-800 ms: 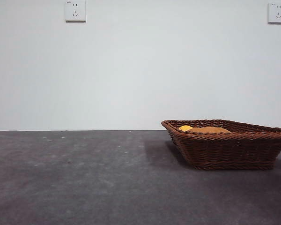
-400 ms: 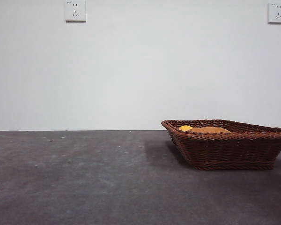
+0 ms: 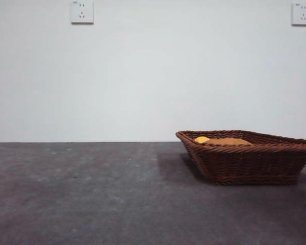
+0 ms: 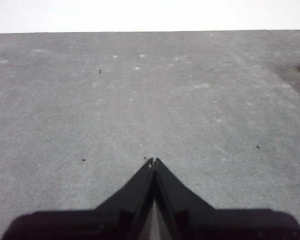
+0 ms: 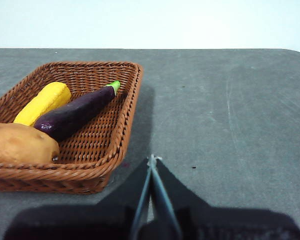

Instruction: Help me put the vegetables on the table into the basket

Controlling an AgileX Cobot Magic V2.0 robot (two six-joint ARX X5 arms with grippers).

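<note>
The brown wicker basket [image 3: 250,158] stands on the dark-grey table [image 3: 92,199] at the right. In the right wrist view the basket [image 5: 117,135] holds the yellow bumpy piece [image 5: 42,102], a dark purple eggplant [image 5: 75,112] and the orange-brown potato [image 5: 20,145]. In the front view only the tops of the yellow piece [image 3: 202,139] and the potato [image 3: 227,142] show above the rim. My right gripper [image 5: 151,159] is shut and empty, beside the basket over bare table. My left gripper [image 4: 153,161] is shut and empty over bare table, away from the basket.
Two white wall sockets [image 3: 82,11] [image 3: 302,14] sit high on the pale wall behind the table. The table's far edge [image 5: 190,49] shows in both wrist views. No arm shows in the front view.
</note>
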